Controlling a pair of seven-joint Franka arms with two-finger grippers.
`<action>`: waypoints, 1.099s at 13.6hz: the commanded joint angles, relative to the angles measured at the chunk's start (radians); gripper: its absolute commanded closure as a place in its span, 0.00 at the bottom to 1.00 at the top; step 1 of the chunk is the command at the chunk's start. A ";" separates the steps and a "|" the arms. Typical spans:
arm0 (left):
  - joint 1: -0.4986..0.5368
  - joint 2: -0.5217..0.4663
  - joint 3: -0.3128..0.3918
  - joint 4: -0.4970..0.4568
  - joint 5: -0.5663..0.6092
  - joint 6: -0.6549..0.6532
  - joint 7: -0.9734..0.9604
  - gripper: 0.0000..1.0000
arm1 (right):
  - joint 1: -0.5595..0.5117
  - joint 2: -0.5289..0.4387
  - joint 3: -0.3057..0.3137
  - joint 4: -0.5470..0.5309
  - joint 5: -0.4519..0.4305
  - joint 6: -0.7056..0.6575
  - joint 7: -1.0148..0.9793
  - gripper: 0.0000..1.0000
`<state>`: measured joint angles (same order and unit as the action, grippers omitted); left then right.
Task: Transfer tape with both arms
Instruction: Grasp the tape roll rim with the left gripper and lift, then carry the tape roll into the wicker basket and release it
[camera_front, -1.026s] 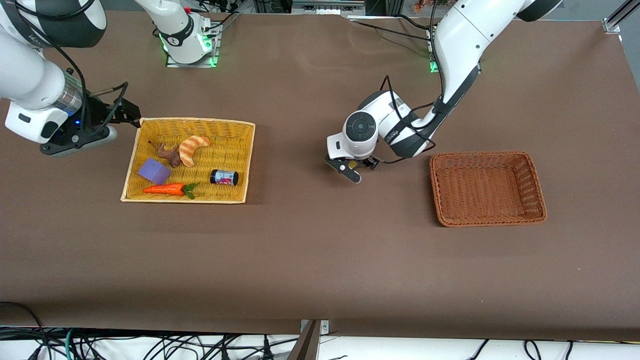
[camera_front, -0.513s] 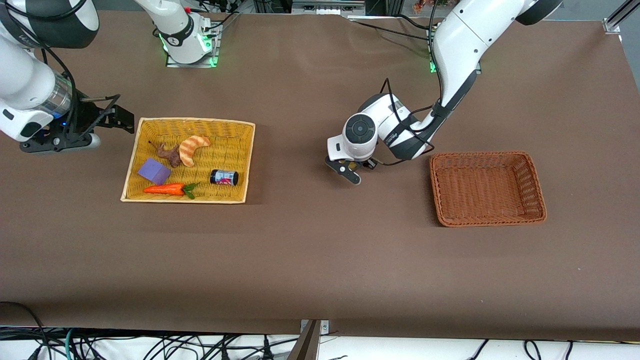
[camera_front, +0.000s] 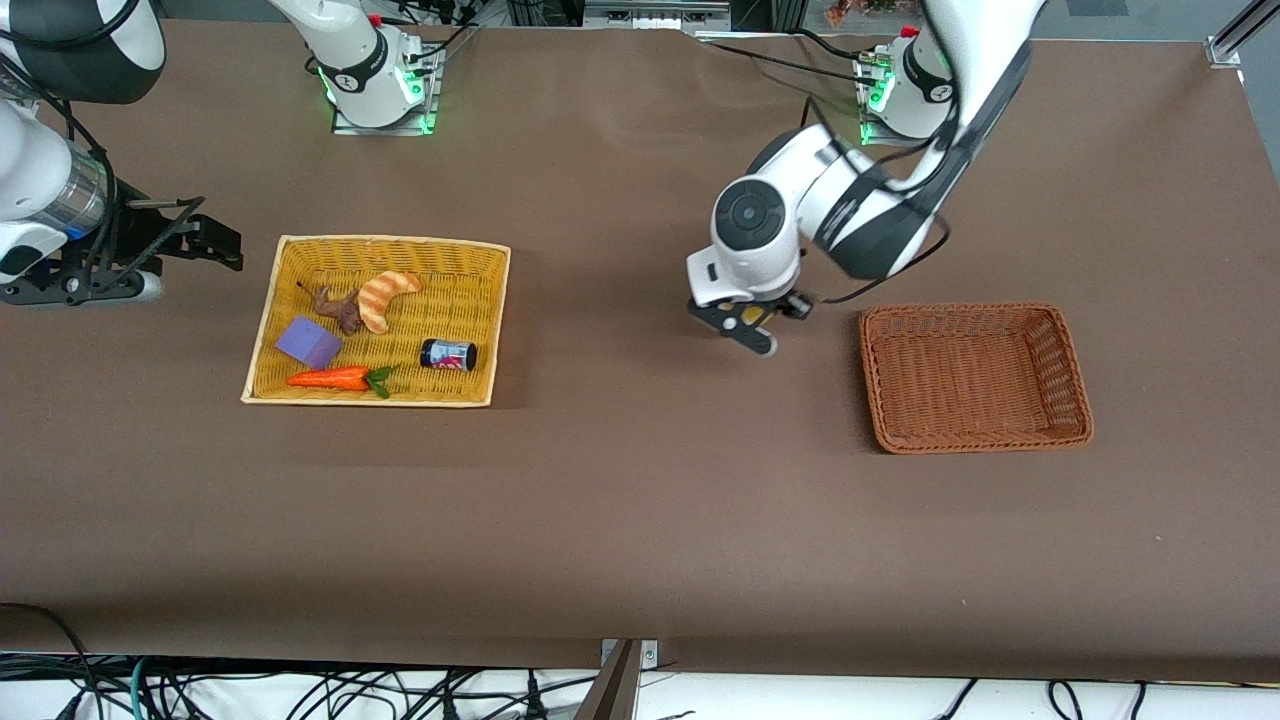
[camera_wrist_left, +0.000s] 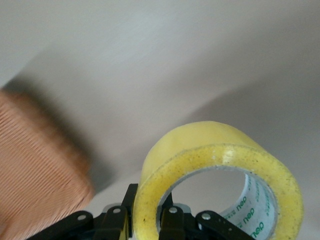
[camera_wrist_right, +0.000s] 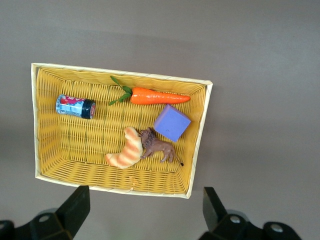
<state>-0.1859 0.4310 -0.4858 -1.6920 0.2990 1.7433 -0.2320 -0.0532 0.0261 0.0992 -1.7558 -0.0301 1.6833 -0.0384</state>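
My left gripper (camera_front: 751, 331) is up over the bare table between the two baskets, close to the brown basket (camera_front: 960, 308). It is shut on the tape: in the left wrist view the yellowish roll (camera_wrist_left: 200, 145) stands on edge with its wall pinched between the fingers of the left gripper (camera_wrist_left: 150, 210). Only a sliver of the tape (camera_front: 747, 317) shows in the front view. My right gripper (camera_front: 222, 244) is open and empty, over the table beside the yellow basket (camera_front: 390, 242) toward the right arm's end. It also shows in the right wrist view (camera_wrist_right: 144, 207).
The yellow basket (camera_wrist_right: 120, 75) holds a croissant (camera_front: 385, 297), a toy lion (camera_front: 338, 309), a purple block (camera_front: 308, 342), a carrot (camera_front: 332, 379) and a small black can (camera_front: 447, 354). The brown basket (camera_wrist_left: 35, 165) has nothing in it.
My left arm has swung toward the brown basket with the tape in its grip. My right arm has drawn away from the yellow basket toward its own end of the table.
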 joint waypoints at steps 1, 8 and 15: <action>0.132 -0.041 0.001 0.015 0.028 -0.090 0.000 1.00 | 0.018 -0.022 -0.003 -0.021 0.013 0.022 -0.005 0.00; 0.436 0.124 0.003 -0.006 0.189 0.038 0.037 1.00 | 0.024 -0.022 -0.010 -0.011 0.007 0.015 -0.006 0.00; 0.480 0.164 -0.002 -0.003 0.190 0.101 0.049 0.00 | 0.024 -0.023 -0.006 -0.010 0.010 0.010 -0.006 0.00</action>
<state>0.2856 0.6239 -0.4667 -1.7008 0.4649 1.8537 -0.1849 -0.0359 0.0260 0.0991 -1.7549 -0.0301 1.6960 -0.0389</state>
